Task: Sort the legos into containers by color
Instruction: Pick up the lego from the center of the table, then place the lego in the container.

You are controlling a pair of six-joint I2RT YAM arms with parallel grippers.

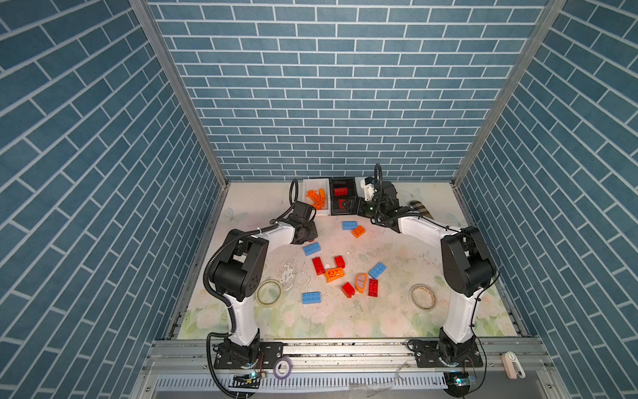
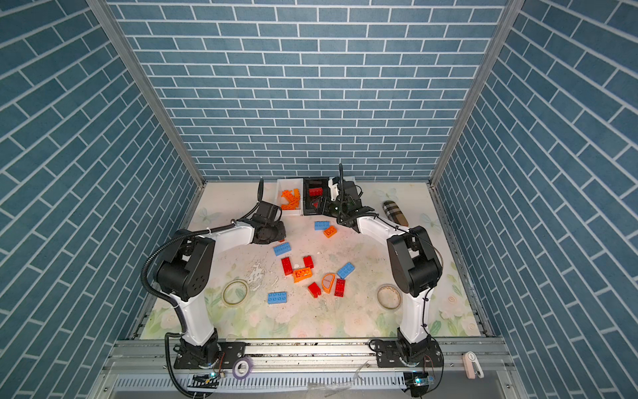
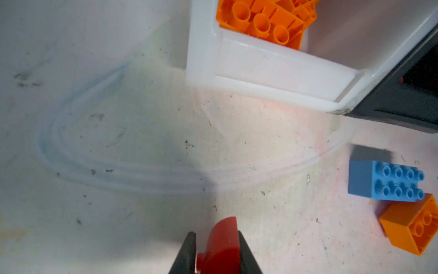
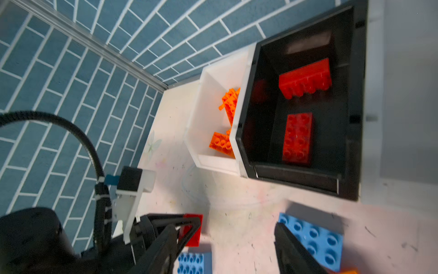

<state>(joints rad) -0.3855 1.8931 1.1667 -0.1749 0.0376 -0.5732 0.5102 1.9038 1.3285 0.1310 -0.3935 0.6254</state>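
My left gripper (image 3: 216,234) is shut on a red lego (image 3: 221,246), low over the table in front of the white container (image 3: 272,68) that holds orange legos (image 3: 260,23). In a top view that gripper (image 1: 308,235) is mostly hidden under its wrist. My right gripper (image 1: 349,206) stands open and empty at the front of the black container (image 4: 296,176), which holds two red legos (image 4: 297,138). A second white container (image 1: 361,182) is partly hidden behind that arm. Red, orange and blue legos (image 1: 334,274) lie loose mid-table, with an orange arched piece (image 1: 361,283).
A blue brick (image 1: 349,225) and an orange brick (image 1: 358,231) lie between the two grippers. Clear tape rolls (image 1: 269,292) (image 1: 423,297) sit in front of each arm's base. A plaid case (image 1: 422,208) lies at the back right. The containers stand against the back wall.
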